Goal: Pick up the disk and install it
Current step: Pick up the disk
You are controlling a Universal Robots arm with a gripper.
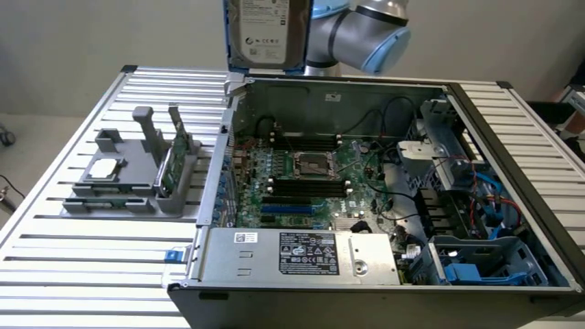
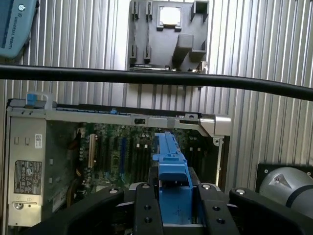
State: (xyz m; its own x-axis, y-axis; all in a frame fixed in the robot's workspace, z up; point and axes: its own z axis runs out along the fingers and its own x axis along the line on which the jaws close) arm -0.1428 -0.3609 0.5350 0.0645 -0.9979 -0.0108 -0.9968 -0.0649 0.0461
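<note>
Flat silver-grey metal hard disk in a blue plastic carrier (image 1: 263, 34), white label showing, is held upright in the air above the far wall of the open black computer case (image 1: 366, 308). The tool (image 2: 172, 196) is clenched on the carrier's edge, a finger (image 2: 146, 210) on each side. The edgewise hold is judged to suit sliding into a bay.

A blue drive cage (image 1: 475, 266) is noted at the case's near corner, on the exterior view's right. Loose cables (image 1: 402, 199) lie beside it.

A grey fixture (image 1: 128, 185) carrying a square silver chip (image 1: 105, 168) and a thin green circuit card (image 1: 169, 161) stands on the slatted metal worktop (image 1: 73, 274) toward the edge at the exterior view's left, well apart.
</note>
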